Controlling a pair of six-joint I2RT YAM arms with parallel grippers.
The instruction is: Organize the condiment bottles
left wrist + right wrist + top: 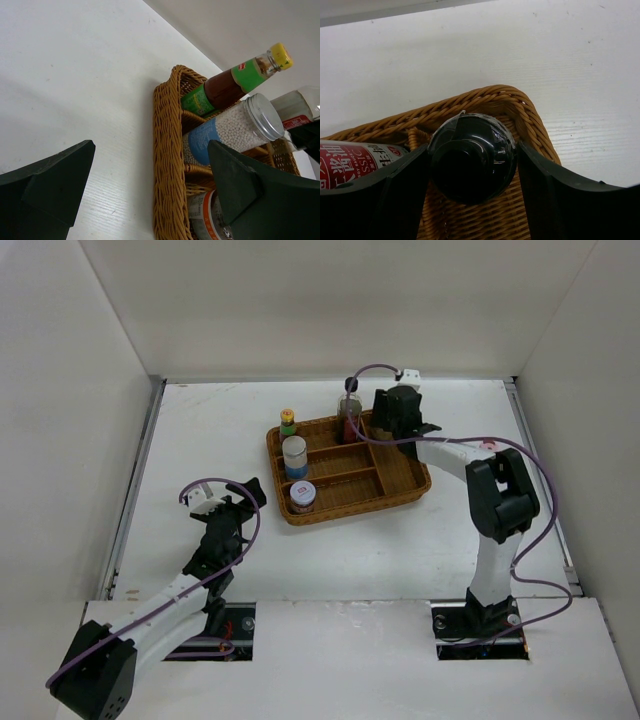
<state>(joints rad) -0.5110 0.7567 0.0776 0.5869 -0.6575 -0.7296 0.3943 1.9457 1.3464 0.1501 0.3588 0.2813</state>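
**Right hand on the black cap, left hand free**

My right gripper (pixel 472 150) is opening around a black-capped bottle (pixel 472 160), a finger on each side of the cap, at the far right corner of the basket (pixel 530 110). My left gripper (pixel 150 150) is spread wide, holding nothing, above the table (pixel 200 440) near the basket's left end.

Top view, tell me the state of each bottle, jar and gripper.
left gripper, open, empty
right gripper, opening around black-capped bottle
black-capped bottle, capped, not gripped
yellow-capped bottle, upright in wicker tray
silver-lid jar, upright, lid on
red-label bottle, upright in tray
shaker, upright, near-left tray corner
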